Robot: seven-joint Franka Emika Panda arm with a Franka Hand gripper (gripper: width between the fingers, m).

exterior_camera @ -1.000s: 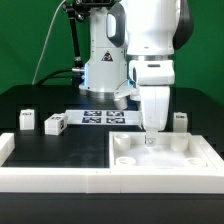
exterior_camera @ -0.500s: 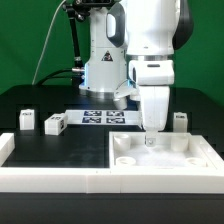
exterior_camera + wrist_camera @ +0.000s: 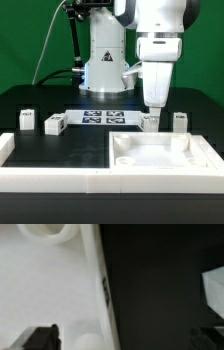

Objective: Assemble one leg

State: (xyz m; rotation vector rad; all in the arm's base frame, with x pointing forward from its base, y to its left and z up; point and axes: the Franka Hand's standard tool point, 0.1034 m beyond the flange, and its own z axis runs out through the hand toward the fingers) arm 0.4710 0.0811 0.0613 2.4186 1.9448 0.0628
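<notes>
The white tray's back edge is being overhung by the spread, empty claw (image 3: pixel 152 108); one small white plastic cuboid leg is standing upright on the black tabletop (image 3: pixel 45 100), off to the side, so a move across to it is being favoured.

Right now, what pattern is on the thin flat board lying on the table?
Black-and-white square tags on the white marker board; shows best in the exterior view.
</notes>
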